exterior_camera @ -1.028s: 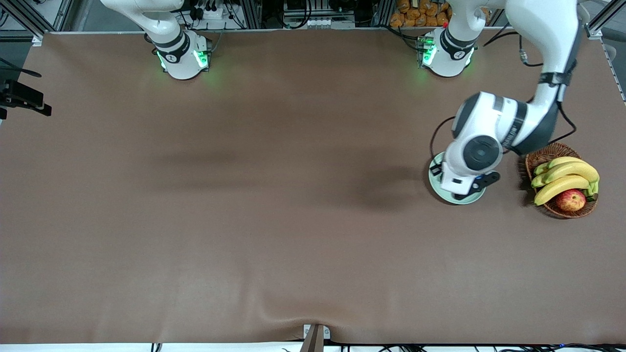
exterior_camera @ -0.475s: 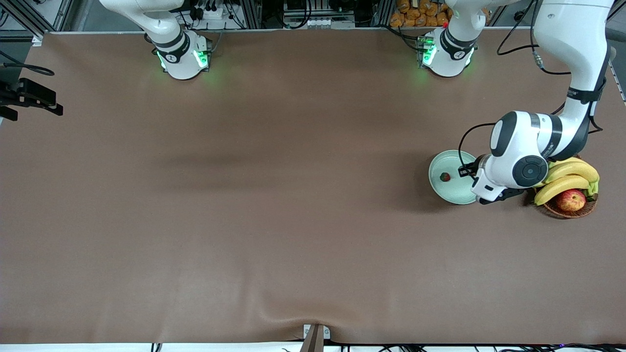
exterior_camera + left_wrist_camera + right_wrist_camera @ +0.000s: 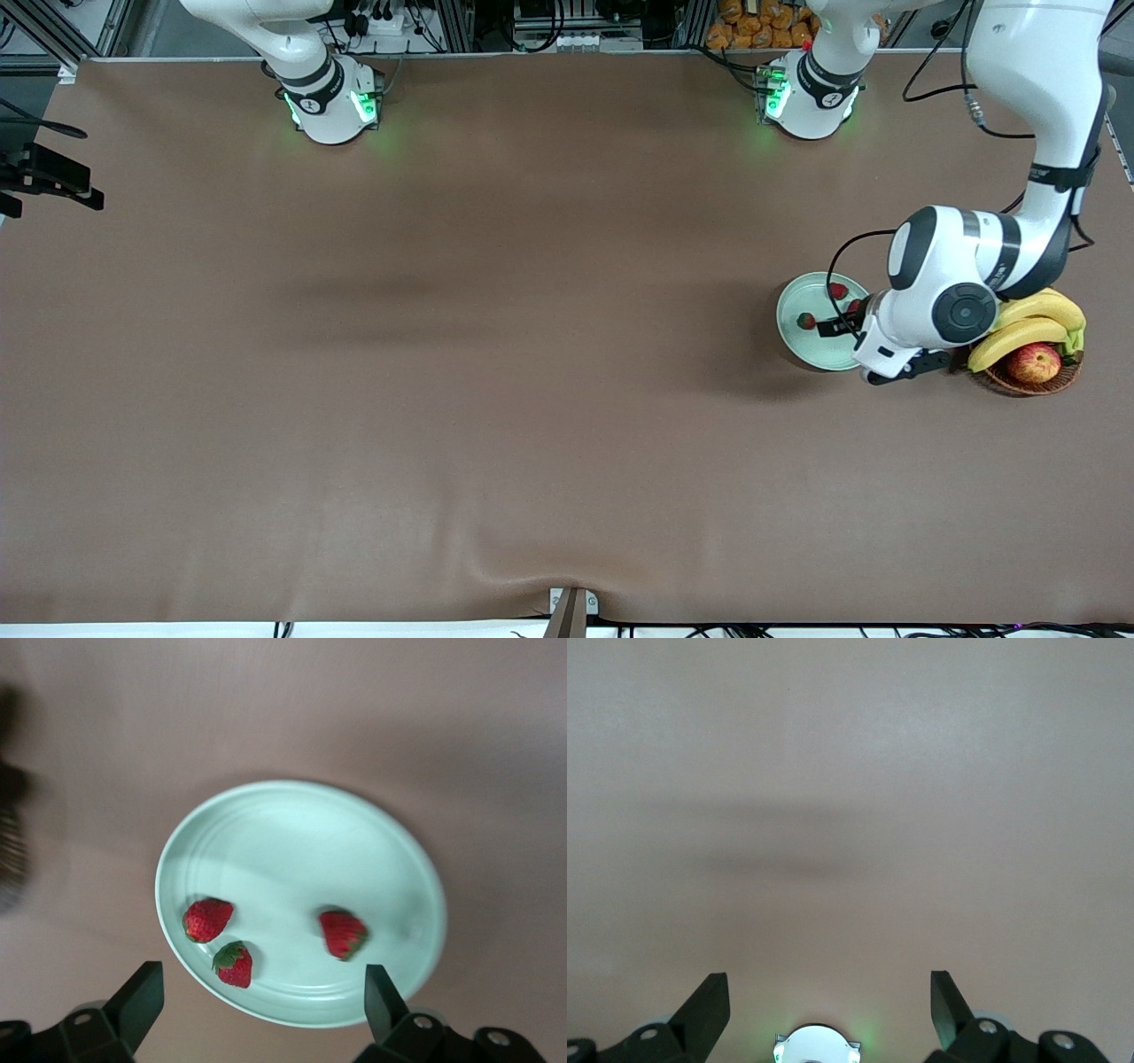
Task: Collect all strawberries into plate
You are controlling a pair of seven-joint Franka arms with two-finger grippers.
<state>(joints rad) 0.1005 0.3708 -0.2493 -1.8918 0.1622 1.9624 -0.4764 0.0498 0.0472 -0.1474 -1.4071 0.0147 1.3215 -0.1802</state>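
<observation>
**A:** Since half a second back, two more strawberries (image 3: pixel 234 963) showed up on the plate (image 3: pixel 390 859), so all three sit on it now, straight below the left hand (image 3: pixel 261 992), which hangs over its edge spread wide and empty.

**B:** And the basket (image 3: pixel 1032 383) beside it?

**A:** Bananas (image 3: pixel 1028 321) and an apple (image 3: pixel 1034 361). Looks done to me. Right hand (image 3: pixel 828 992) waits released over bare counter (image 3: pixel 850 771).

wicker basket (image 3: pixel 1010 379) with bananas (image 3: pixel 1032 321), apple (image 3: pixel 1035 361)

front high; left wrist shares plate (image 3: pixel 390 859)
</observation>
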